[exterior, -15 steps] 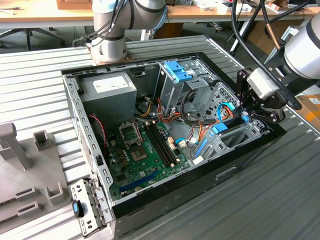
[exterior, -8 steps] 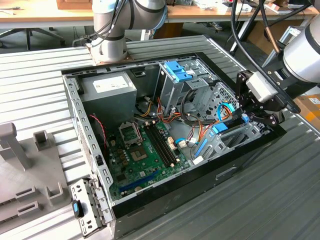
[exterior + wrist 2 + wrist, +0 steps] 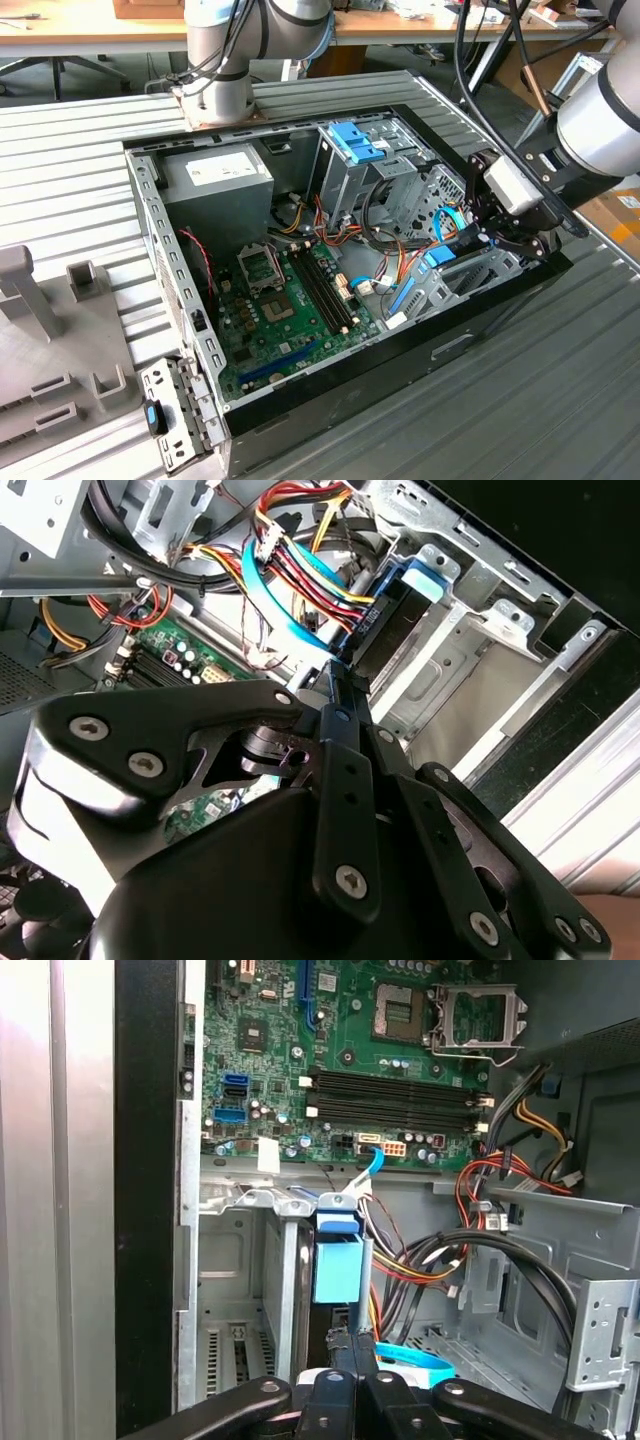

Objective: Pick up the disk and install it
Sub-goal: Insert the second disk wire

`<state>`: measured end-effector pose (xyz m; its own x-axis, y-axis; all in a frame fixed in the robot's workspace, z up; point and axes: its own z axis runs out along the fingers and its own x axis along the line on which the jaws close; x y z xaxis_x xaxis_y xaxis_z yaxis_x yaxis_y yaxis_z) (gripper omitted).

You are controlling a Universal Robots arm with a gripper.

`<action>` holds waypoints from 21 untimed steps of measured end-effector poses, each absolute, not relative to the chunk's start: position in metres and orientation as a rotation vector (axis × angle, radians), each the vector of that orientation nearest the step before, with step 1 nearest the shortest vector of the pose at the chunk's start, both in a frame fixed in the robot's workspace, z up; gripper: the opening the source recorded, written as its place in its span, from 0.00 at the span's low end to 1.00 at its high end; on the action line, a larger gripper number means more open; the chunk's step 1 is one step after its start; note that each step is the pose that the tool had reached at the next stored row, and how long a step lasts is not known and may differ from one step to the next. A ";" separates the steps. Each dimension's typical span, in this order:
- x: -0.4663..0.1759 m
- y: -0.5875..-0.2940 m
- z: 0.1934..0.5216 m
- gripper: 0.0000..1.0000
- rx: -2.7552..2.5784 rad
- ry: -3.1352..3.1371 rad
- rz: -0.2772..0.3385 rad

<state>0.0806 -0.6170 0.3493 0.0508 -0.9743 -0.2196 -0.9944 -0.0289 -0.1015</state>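
The disk (image 3: 392, 623) is a black drive with blue rails. It stands on edge in the grey metal bay (image 3: 452, 670) at the case's corner, on the exterior view's right. Its blue end tab (image 3: 338, 1265) faces the motherboard in the first wrist view, and blue plastic of the disk (image 3: 441, 257) shows in the exterior view. My gripper (image 3: 336, 676) is shut, its two black fingers pressed together with nothing between them. The tips sit against the disk's near end. In the first wrist view the gripper (image 3: 356, 1344) sits just behind the disk, and in the exterior view the gripper (image 3: 487, 238) hangs over the bay.
The open computer case (image 3: 330, 385) lies on a slatted metal table. A green motherboard (image 3: 290, 300), a grey power supply (image 3: 215, 180) and a tall drive cage with a blue latch (image 3: 355, 140) are inside. Bundled cables (image 3: 300, 580) run close to the bay. A grey bracket (image 3: 165, 415) lies outside.
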 end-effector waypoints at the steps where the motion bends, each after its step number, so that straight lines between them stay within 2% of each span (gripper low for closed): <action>1: 0.081 -0.617 0.349 0.11 -2.100 2.016 0.130; 6: 0.080 -0.617 0.349 0.11 -2.105 2.020 0.122; 7: 0.080 -0.617 0.349 0.11 -2.122 2.034 0.093; 8: 0.080 -0.617 0.350 0.11 -2.103 2.019 0.125; 10: 0.080 -0.618 0.367 0.11 -2.089 2.008 0.147; 14: 0.080 -0.621 0.367 0.11 -2.114 2.027 0.102; 21: 0.074 -0.624 0.367 0.11 -2.116 2.028 0.096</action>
<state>0.0738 -0.6236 0.3666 0.0516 -0.9804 -0.1901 -0.9940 -0.0320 -0.1046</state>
